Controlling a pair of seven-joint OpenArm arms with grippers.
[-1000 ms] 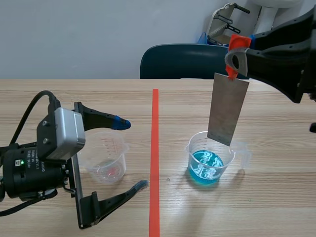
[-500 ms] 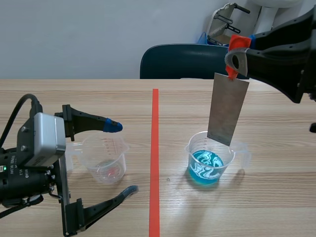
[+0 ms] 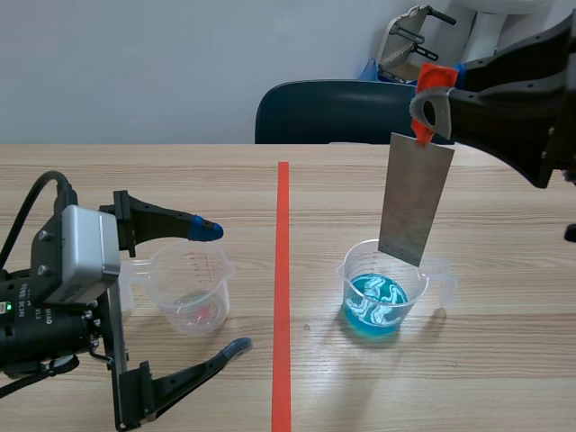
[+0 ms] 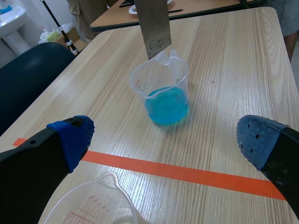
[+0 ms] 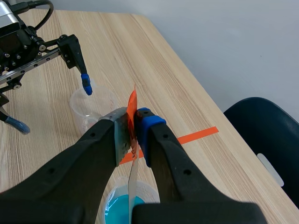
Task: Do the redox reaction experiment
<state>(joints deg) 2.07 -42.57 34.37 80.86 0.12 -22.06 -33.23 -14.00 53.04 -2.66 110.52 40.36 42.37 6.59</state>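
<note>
Our left hand (image 3: 225, 288) backed off, fingers wide apart; right hand (image 3: 430, 99) still clamping the metal strip (image 3: 416, 200) over the blue cup (image 3: 382, 288).

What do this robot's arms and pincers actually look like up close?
The left arm and right arm are bulky and black. The left pincer has two thick black fingers tipped with blue dotted pads. A silver-grey box and a black housing with a tiny green light sit at its wrist, and a black cable loops out behind. The right pincer has the same black fingers, one pad blue, the other grey.
</note>
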